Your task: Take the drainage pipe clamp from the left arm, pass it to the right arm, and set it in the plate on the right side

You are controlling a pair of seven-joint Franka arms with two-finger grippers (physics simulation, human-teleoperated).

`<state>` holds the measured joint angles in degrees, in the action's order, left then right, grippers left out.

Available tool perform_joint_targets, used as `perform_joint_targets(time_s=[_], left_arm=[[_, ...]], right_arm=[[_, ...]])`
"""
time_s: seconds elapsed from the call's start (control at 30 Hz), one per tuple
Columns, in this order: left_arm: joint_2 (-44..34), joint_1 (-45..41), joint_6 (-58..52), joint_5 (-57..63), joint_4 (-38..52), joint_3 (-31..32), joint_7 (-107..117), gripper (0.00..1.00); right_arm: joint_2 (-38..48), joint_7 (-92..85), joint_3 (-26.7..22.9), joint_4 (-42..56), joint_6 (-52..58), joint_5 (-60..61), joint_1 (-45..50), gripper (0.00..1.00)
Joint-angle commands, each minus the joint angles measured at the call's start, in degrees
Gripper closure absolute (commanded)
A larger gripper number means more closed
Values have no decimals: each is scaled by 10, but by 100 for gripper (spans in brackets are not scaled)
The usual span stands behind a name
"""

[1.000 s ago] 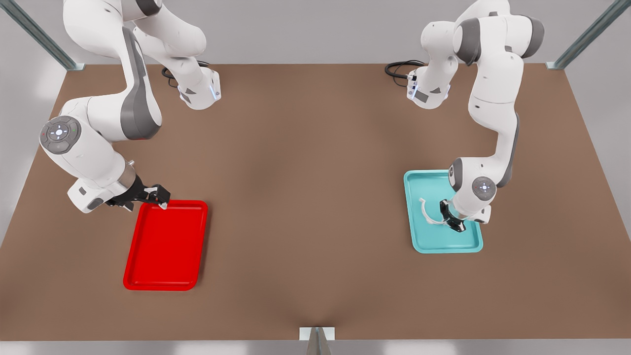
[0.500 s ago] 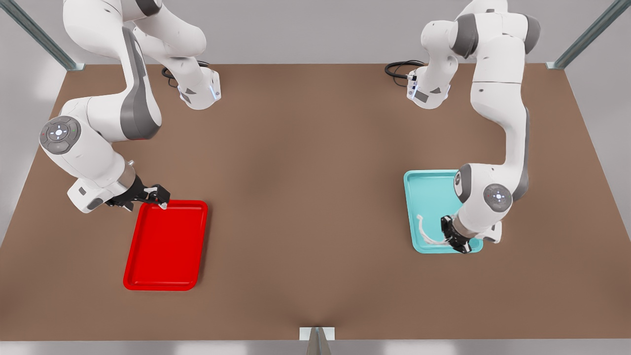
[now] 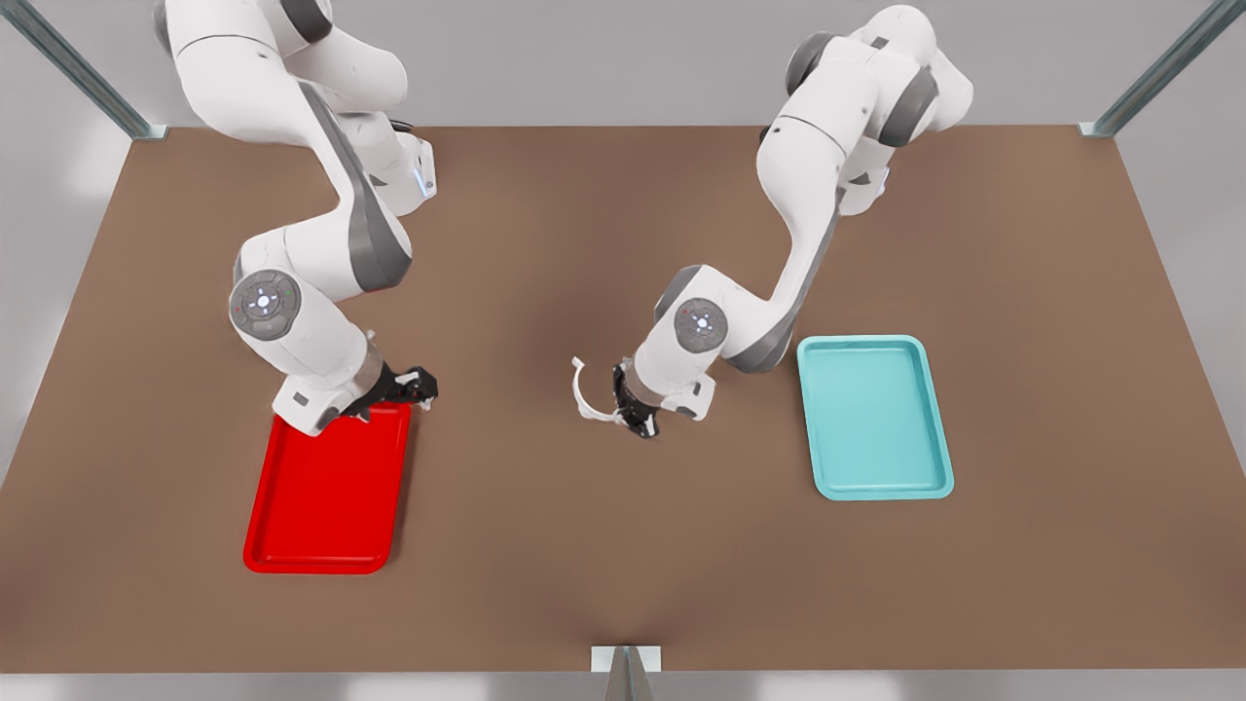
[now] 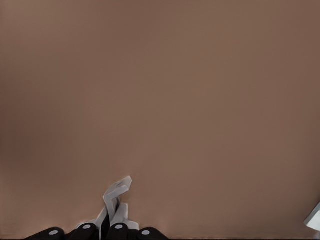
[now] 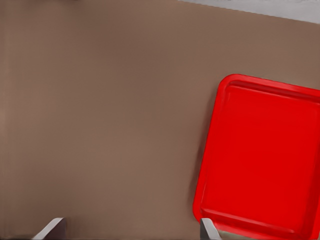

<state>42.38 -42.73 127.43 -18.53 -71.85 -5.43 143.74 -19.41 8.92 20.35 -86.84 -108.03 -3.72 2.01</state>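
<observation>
The drainage pipe clamp [image 3: 582, 393] is a thin white half-ring, held above the table's middle, between the two trays. My left gripper [image 3: 623, 409], on the arm at the front view's right, is shut on one end of it. In the left wrist view the clamp [image 4: 116, 194] sticks out from between the black fingers [image 4: 120, 231] over bare brown table. My right gripper [image 3: 421, 387] hangs open over the far corner of the red plate [image 3: 326, 497], with nothing in it. In the right wrist view its grey fingertips [image 5: 206, 228] stand wide apart beside the plate [image 5: 265, 150].
A light teal tray [image 3: 874, 419] lies at the front view's right with nothing in it. The brown table [image 3: 604, 545] is bordered by metal frame posts at its corners and a bracket [image 3: 625, 660] at its near edge.
My left gripper lifted the clamp out of the teal tray and carried it to the table's middle. My right arm swung inward, its gripper now nearer the plate's inner far corner.
</observation>
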Motion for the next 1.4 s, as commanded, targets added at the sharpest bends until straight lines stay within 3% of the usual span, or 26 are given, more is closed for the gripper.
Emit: perform_joint_targets(time_s=[0.0, 0.13, 0.47, 0.87, 0.93, 1.0, 1.23, 1.37], left_arm=[[5, -10, 50, -1, 6, 1, 370, 79], [12, -13, 55, -2, 6, 7, 375, 79], [12, -18, 54, 1, 6, 9, 347, 79], [12, -18, 54, 1, 6, 9, 347, 79], [12, -18, 54, 1, 6, 9, 347, 79], [12, -19, 53, 0, 6, 9, 348, 79], [10, -19, 51, -1, 6, 9, 348, 79], [10, -19, 50, -1, 6, 9, 348, 79]], right_arm=[[-1, 146, 11, 4, -28, -1, 33, 0], [-3, 206, 45, 9, -30, -3, 52, 0], [-63, 210, 45, 1, -95, -2, 103, 0], [-74, 208, 44, -38, -104, -3, 90, 0], [-74, 208, 44, -39, -104, -3, 90, 13], [-74, 208, 44, -39, -104, -3, 90, 18], [-83, 208, 44, -58, -128, -3, 90, 18], [-84, 208, 44, -59, -128, -3, 90, 43]])
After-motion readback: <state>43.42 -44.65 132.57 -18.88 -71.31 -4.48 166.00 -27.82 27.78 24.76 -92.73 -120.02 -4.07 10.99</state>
